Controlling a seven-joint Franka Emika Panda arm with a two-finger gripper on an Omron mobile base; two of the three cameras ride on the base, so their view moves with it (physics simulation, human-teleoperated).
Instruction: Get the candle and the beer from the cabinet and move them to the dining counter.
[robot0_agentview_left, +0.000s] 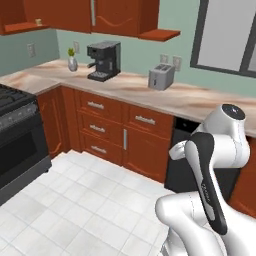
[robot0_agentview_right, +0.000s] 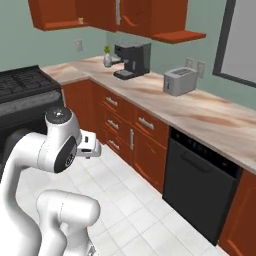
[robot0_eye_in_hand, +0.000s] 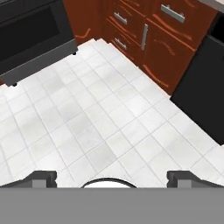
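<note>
The cabinet (robot0_agentview_left: 90, 15) hangs high on the far wall, doors closed; whatever is inside stays hidden. On its open left shelf sits a small tan thing, probably the candle (robot0_agentview_left: 38, 21): light, stiff, best pinched round its sides. The gripper (robot0_eye_in_hand: 112, 177) points down at the white floor tiles (robot0_eye_in_hand: 100, 113), jaws wide apart, holding nothing.

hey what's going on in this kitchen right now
Nothing is being handled yet. The robot's gripper is open and empty, pointing down at the white tiled floor. The wall cabinet above the counter is shut, so fetching the candle and beer has not started. A coffee machine and toaster sit on the counter below.
</note>
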